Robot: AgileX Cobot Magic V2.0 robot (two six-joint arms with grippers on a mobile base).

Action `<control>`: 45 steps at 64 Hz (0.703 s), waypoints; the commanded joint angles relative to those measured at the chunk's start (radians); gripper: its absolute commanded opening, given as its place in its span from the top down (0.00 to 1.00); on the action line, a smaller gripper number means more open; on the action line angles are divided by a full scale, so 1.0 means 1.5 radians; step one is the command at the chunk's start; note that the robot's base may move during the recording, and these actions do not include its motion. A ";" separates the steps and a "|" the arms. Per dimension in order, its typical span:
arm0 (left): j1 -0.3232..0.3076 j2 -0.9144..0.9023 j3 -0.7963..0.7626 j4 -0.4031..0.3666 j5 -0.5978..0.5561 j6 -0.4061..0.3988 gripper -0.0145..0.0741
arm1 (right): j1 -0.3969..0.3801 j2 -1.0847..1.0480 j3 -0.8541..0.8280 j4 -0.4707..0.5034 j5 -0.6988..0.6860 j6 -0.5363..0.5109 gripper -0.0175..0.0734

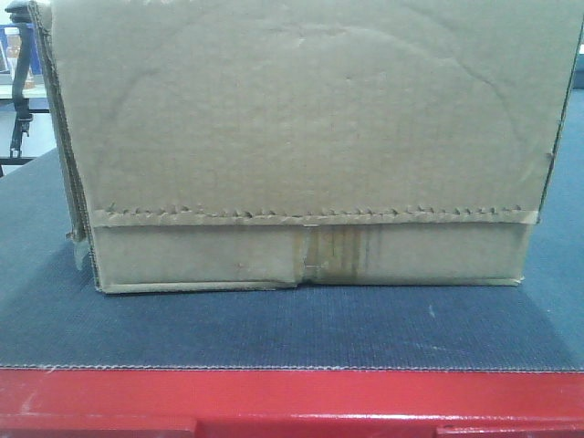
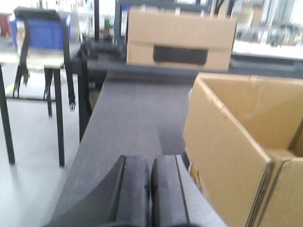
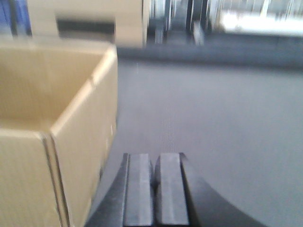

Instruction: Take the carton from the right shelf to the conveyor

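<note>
The brown carton (image 1: 310, 137) stands on the dark grey conveyor belt (image 1: 274, 328), close behind the red frame edge (image 1: 292, 397). Its jagged flap edge and tape stain face the front camera. In the left wrist view the carton (image 2: 236, 142) is on the right of my left gripper (image 2: 150, 163), which is shut and empty over the belt (image 2: 137, 118). In the right wrist view the carton (image 3: 61, 123) is on the left of my right gripper (image 3: 155, 158), shut and empty over the belt (image 3: 213, 118). Neither gripper touches the carton. The right shelf is out of view.
A second cardboard box with a dark slot (image 2: 180, 40) stands at the far end of the belt; it also shows in the right wrist view (image 3: 85, 21). A black-legged stand with a blue bin (image 2: 40, 33) is on the floor to the left of the conveyor.
</note>
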State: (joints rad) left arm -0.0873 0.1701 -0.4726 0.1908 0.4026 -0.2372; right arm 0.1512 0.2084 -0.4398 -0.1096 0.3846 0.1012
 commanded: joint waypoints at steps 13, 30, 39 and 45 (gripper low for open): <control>0.003 -0.032 0.002 -0.001 -0.016 -0.001 0.82 | 0.001 -0.094 0.016 -0.006 -0.018 -0.003 0.89; 0.003 -0.032 0.002 -0.001 -0.016 -0.001 0.82 | 0.001 -0.094 0.016 -0.006 -0.018 -0.003 0.89; 0.003 -0.032 0.002 -0.001 -0.016 -0.001 0.82 | 0.001 -0.094 0.016 -0.006 -0.018 -0.003 0.89; 0.003 -0.032 0.002 -0.001 -0.016 -0.001 0.82 | 0.001 -0.094 0.016 -0.006 -0.018 -0.003 0.89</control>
State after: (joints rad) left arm -0.0873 0.1257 -0.4702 0.1908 0.3981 -0.2372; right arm 0.1512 0.0721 -0.4179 -0.1096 0.3776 0.1012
